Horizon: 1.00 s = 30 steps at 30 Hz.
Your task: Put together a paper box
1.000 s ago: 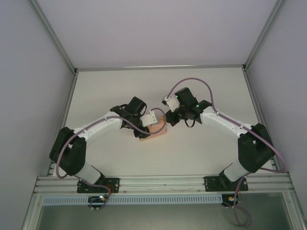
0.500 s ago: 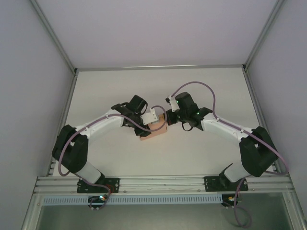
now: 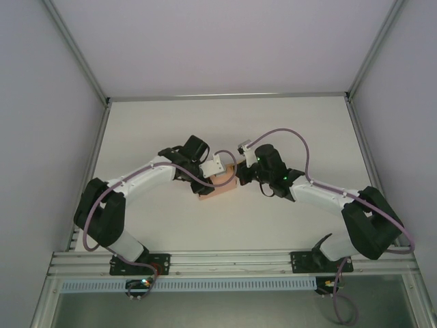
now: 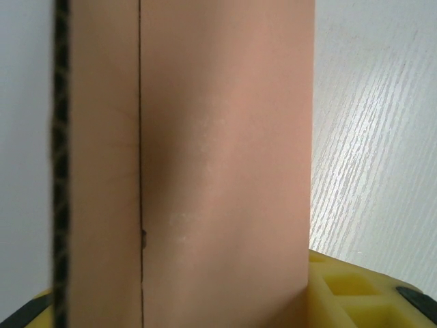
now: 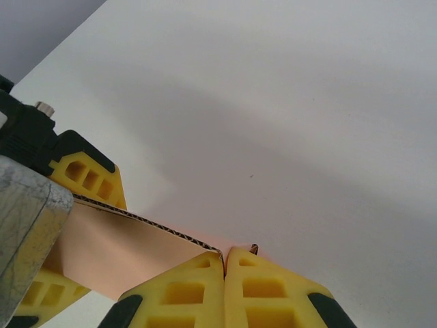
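Note:
The salmon-pink paper box [image 3: 218,186] sits between both arms at the table's middle. In the left wrist view its card [image 4: 218,150] stands upright with a dark corrugated edge at the left. My left gripper [image 4: 181,290] is part open around the box, one yellow finger [image 4: 372,294] on each side of the card. My right gripper [image 5: 224,254] is shut, and the card's corrugated edge [image 5: 147,225] runs into the seam at its tips. In the top view the left gripper [image 3: 220,172] reaches over the box and the right gripper [image 3: 238,175] meets the box's right side.
The white table [image 3: 273,130] is bounded by aluminium rails, with grey walls on three sides. Purple cables loop above both wrists [image 3: 287,137]. In the right wrist view the left gripper's yellow finger [image 5: 89,174] shows at the left.
The right gripper has turned in place at the box's right edge. The left gripper and box have shifted only slightly.

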Tool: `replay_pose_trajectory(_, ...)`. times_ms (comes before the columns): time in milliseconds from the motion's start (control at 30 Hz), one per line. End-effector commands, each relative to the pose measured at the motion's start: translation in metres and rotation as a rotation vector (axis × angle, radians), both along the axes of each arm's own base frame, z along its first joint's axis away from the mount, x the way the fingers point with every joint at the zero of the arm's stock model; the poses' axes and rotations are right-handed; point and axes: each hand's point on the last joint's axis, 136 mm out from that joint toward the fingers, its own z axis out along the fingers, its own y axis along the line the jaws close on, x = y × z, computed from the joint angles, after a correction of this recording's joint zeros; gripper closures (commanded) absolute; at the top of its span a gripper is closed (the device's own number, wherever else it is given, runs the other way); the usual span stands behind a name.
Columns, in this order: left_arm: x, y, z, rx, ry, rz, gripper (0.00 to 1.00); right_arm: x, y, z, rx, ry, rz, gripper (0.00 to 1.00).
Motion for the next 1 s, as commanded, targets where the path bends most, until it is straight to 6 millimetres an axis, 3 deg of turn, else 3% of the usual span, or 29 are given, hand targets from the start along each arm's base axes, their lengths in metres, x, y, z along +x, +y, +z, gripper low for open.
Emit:
replay_pose_trajectory(0,0.01,-0.012,-0.004,-0.021,-0.008,0.002,0.55,-0.058,0.005,-0.061,-0.072,0.329,0.053,1.0)
replay_pose_trajectory(133,0.009,-0.014,-0.005,-0.022,-0.003,0.0,0.55,-0.056,0.013,-0.037,-0.022,0.367,0.025,1.0)
replay_pose_trajectory(233,0.009,-0.013,-0.007,-0.013,0.001,0.004,0.55,-0.056,0.012,-0.035,-0.053,0.345,0.032,1.0)
replay_pose_trajectory(367,0.01,-0.013,-0.006,-0.019,-0.001,0.003,0.54,-0.061,0.004,-0.059,-0.099,0.369,0.022,1.0)
replay_pose_trajectory(467,0.011,-0.015,-0.005,-0.023,-0.004,0.003,0.54,-0.07,0.009,-0.069,-0.069,0.41,0.038,1.0)
replay_pose_trajectory(633,0.011,-0.014,-0.003,-0.023,-0.011,0.002,0.54,-0.081,-0.015,-0.099,-0.197,0.37,-0.023,1.0)
replay_pose_trajectory(800,0.012,-0.014,-0.002,-0.023,-0.014,0.006,0.52,-0.093,-0.023,-0.103,-0.318,0.181,0.074,1.0)
replay_pose_trajectory(967,0.012,-0.015,0.0,-0.03,-0.013,0.007,0.51,-0.095,-0.031,-0.115,-0.354,0.188,0.061,1.0)
